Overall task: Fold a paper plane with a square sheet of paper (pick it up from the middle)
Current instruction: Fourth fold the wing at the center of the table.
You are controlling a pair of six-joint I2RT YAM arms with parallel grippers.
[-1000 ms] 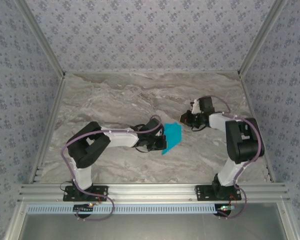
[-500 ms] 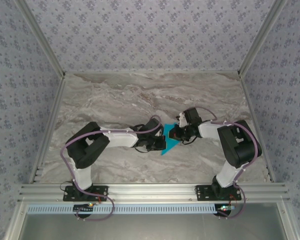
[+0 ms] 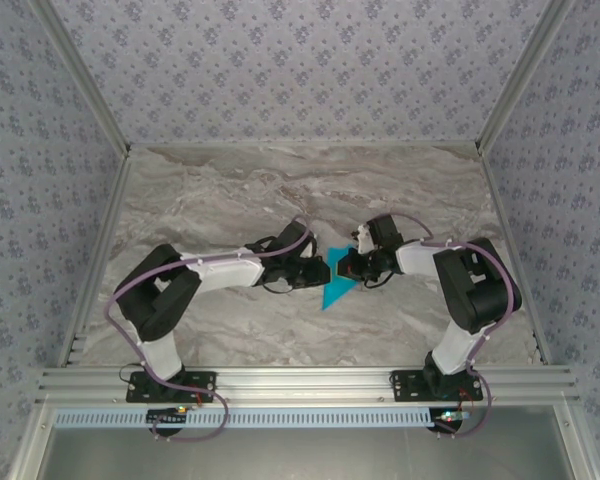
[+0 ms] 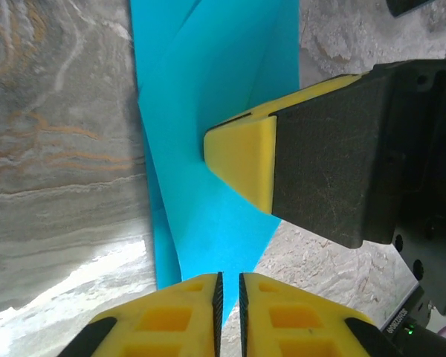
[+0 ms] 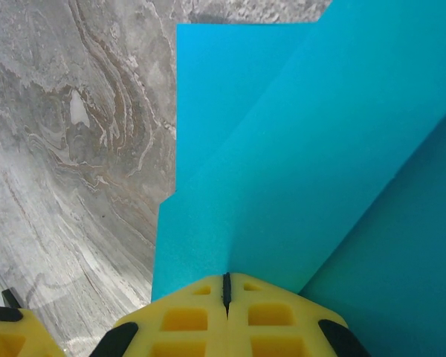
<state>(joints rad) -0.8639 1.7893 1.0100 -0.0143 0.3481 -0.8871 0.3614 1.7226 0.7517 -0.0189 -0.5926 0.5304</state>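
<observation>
The cyan sheet of paper [image 3: 332, 291] is folded to a narrow pointed shape and lies on the marble table between both grippers. My right gripper [image 3: 347, 265] is shut and presses down on it; in the right wrist view the paper [image 5: 297, 149] fans out from the closed jaws [image 5: 226, 277]. My left gripper [image 3: 320, 270] faces it from the left. In the left wrist view its jaws [image 4: 228, 277] stand a narrow slit apart, with the paper's [image 4: 208, 89] lower corner reaching into the gap. The right gripper's yellow fingertip [image 4: 241, 160] presses on the paper.
The grey marble table [image 3: 230, 190] stretches behind and to both sides of the grippers. Wallpapered walls [image 3: 300, 60] close it in at the back and sides. An aluminium rail [image 3: 300, 380] with the arm bases runs along the near edge.
The right gripper swung in from the right and came down, already closed, onto the paper. The left gripper's jaws have parted slightly, and the left arm shifted a little farther back.
</observation>
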